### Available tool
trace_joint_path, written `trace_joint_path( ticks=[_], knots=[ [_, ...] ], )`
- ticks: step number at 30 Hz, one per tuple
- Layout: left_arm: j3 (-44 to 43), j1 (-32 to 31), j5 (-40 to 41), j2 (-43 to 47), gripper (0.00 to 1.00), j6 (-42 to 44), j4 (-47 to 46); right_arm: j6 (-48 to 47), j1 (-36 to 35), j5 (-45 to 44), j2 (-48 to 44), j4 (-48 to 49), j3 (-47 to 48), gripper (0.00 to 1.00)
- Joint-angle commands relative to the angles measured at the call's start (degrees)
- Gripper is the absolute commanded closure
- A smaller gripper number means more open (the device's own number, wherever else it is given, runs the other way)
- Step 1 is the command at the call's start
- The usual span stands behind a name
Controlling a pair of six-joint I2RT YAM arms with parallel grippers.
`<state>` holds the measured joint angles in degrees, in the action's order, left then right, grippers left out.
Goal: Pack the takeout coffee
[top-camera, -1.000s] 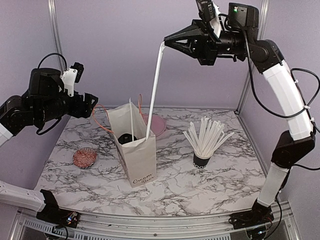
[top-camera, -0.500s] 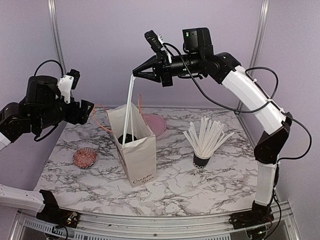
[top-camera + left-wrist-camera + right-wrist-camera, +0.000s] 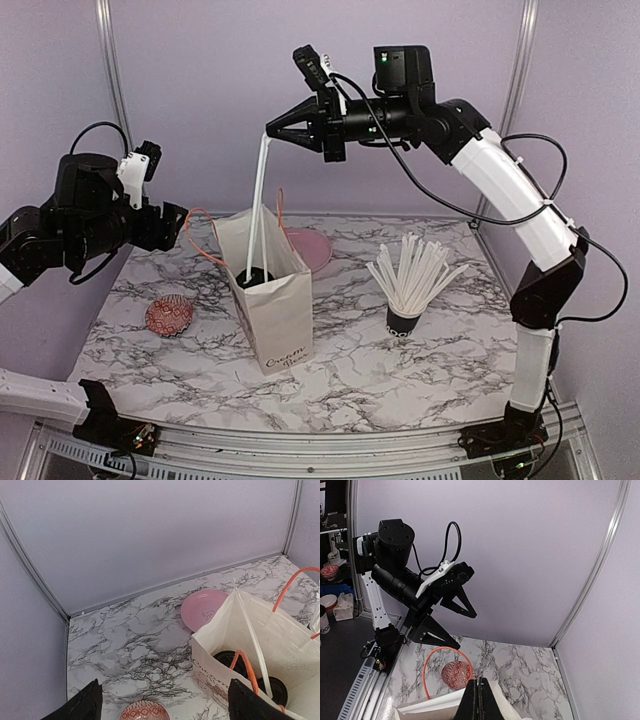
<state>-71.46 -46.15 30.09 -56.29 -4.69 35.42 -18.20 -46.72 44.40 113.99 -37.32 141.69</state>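
- Right jaws pinch the straw (image 3: 260, 180) by its top, holding it near-upright so its lower end feeds into the paper bag (image 3: 280, 320).
- Takeout coffee (image 3: 222, 657) sits inside the bag.
- Left jaws stand spread, beside the bag.

High fixed overview from the near side, two raised wrist views, paper bag (image 3: 278, 310) common to all.

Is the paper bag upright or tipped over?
Upright: the paper bag stands on its base, mouth open upward, black cup lids visible inside.
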Motion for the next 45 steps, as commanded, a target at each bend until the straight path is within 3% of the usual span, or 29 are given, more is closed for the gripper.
trace_joint_path(
  ticks=[1, 9, 22, 34, 45],
  knots=[
    [0.5, 0.2, 0.9, 0.2, 0.13, 0.5, 0.0, 0.2, -0.3, -1.4, -2.7, 1.0, 2.1, 1.00],
    [0.3, 0.2, 0.0, -0.5, 0.12, 0.4, -0.2, -0.2, -0.7, -0.4, -1.1, -0.4, -1.2, 1.00],
    [2.2, 0.2, 1.6, 2.2, 0.12, 0.7, -0.2, -9.4, -5.6, -5.8, -0.8, -9.9, -7.0, 1.00],
    [2.5, 0.2, 2.3, 2.6, 0.12, 1.3, -0.2, -12.4, -5.6, -17.6, -8.0, -8.7, -8.3, 1.00],
    [1.8, 0.2, 2.0, 1.8, 0.12, 1.5, -0.3, -14.1, -5.6, -20.1, -12.6, -8.8, -15.0, 1.00]
  ],
)
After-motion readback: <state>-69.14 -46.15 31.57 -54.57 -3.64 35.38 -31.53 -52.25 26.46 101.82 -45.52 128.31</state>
